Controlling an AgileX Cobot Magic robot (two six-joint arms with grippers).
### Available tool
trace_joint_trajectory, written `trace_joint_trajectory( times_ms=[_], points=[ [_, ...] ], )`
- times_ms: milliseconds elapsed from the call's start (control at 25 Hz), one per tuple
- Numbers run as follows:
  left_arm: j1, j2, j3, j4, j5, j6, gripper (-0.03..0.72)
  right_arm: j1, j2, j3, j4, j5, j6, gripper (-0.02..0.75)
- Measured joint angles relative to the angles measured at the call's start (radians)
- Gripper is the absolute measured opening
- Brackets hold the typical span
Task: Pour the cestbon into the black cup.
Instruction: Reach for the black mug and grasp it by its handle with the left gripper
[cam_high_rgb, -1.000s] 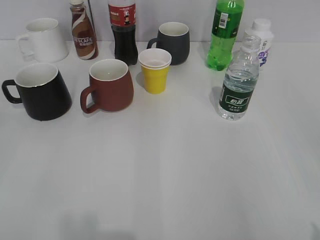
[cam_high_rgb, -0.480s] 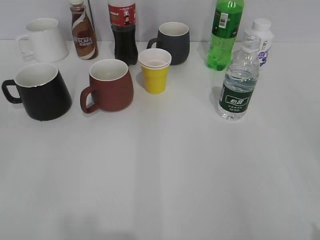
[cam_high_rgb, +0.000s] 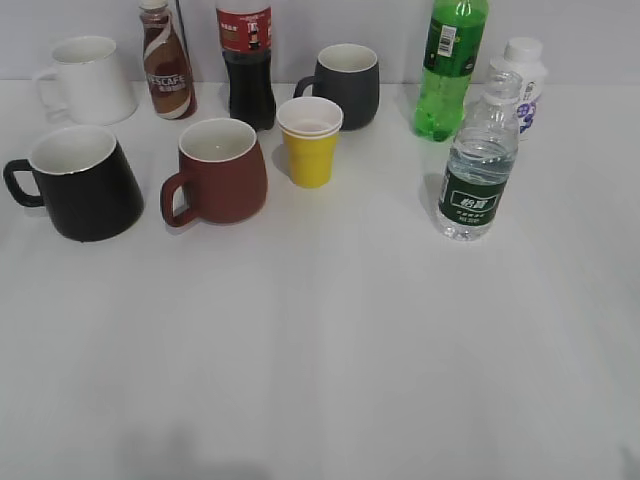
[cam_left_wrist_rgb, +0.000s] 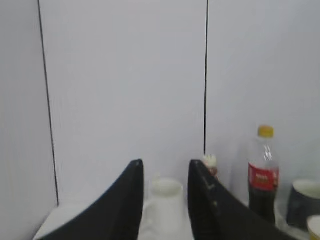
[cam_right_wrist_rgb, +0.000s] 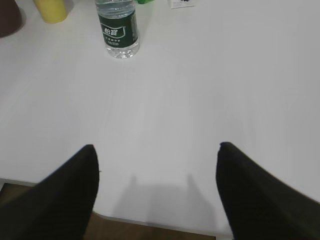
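Observation:
The cestbon bottle (cam_high_rgb: 478, 165) stands upright at the right of the table, clear with a dark green label; its lower part also shows in the right wrist view (cam_right_wrist_rgb: 118, 28). The black cup (cam_high_rgb: 84, 183) stands at the left with its handle to the left and a white inside. My right gripper (cam_right_wrist_rgb: 156, 146) is open and empty above the table's front edge, well short of the bottle. My left gripper (cam_left_wrist_rgb: 165, 162) is open and empty, facing the back wall, with a white mug (cam_left_wrist_rgb: 165, 205) seen between its fingers. Neither gripper shows in the exterior view.
Between the cup and the bottle stand a brown-red mug (cam_high_rgb: 217, 171), a yellow paper cup (cam_high_rgb: 310, 141) and a dark grey mug (cam_high_rgb: 346, 85). Behind are a white mug (cam_high_rgb: 87, 79), a Nescafe bottle (cam_high_rgb: 166, 62), a cola bottle (cam_high_rgb: 247, 63), a green soda bottle (cam_high_rgb: 449, 68) and a small white bottle (cam_high_rgb: 522, 82).

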Motion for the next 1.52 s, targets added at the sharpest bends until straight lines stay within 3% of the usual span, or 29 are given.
trace_joint_trajectory(
  times_ms=[120,240,520,680,840,1000,1280,1520],
  points=[
    [0.0,0.213,0.04,0.013,-0.266,0.0,0.235,0.0,0.0,0.0,0.003,0.0,0.0,0.547],
    [0.0,0.434,0.045,0.012,-0.413,0.0,0.235,0.0,0.0,0.0,0.004,0.0,0.001,0.547],
    [0.0,0.843,0.071,-0.035,-0.582,0.0,0.239,0.0,0.0,0.0,0.006,0.0,0.001,0.547],
    [0.0,0.977,0.182,-0.09,-0.858,0.0,0.241,0.0,0.0,0.0,0.006,0.0,0.001,0.547],
    [0.0,1.144,0.305,-0.072,-1.139,0.0,0.242,0.0,0.0,0.0,0.006,0.0,0.002,0.547],
    [0.0,1.337,0.329,-0.051,-1.346,0.0,0.243,0.0,0.0,0.0,0.006,0.0,0.007,0.547],
    [0.0,1.601,0.31,-0.062,-1.427,0.0,0.276,0.0,0.0,0.0,0.006,0.0,0.008,0.547],
    [0.0,1.672,0.231,-0.069,-1.434,0.0,0.314,0.0,0.0,0.0,0.006,0.0,0.008,0.547]
  ],
)
